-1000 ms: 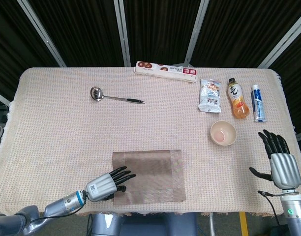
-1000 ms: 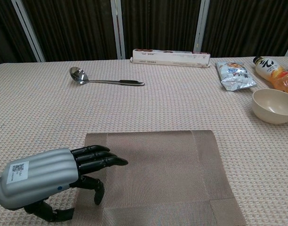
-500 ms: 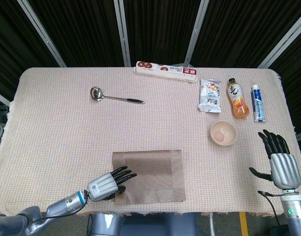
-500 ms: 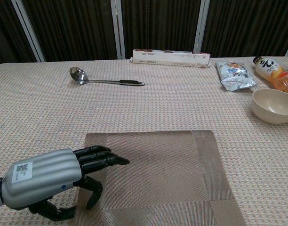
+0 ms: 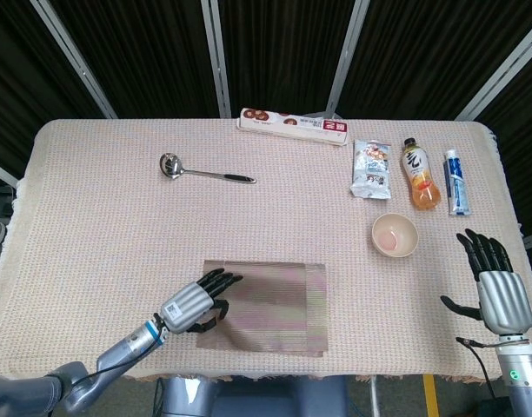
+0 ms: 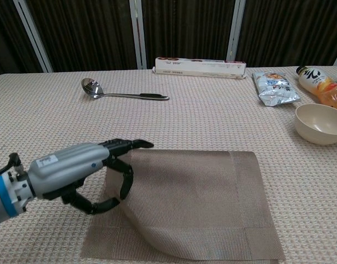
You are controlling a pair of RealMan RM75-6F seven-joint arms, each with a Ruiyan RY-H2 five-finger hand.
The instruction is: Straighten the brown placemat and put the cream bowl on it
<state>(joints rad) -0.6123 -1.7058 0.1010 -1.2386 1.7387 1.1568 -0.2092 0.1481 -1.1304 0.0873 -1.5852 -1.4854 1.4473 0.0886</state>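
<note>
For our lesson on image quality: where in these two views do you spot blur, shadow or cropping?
Head view: the brown placemat looks streaked and smeared, while the cream bowl is sharp. Chest view: the left robot hand casts a soft shadow on the placemat, and the orange drink bottle is cropped at the right edge.

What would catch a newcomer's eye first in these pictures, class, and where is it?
The left hand at the near left edge of the table grips the brown placemat, whose left side bulges up off the cloth. To the far right the cream bowl waits empty beside the orange drink bottle, with the right hand open near it.
</note>
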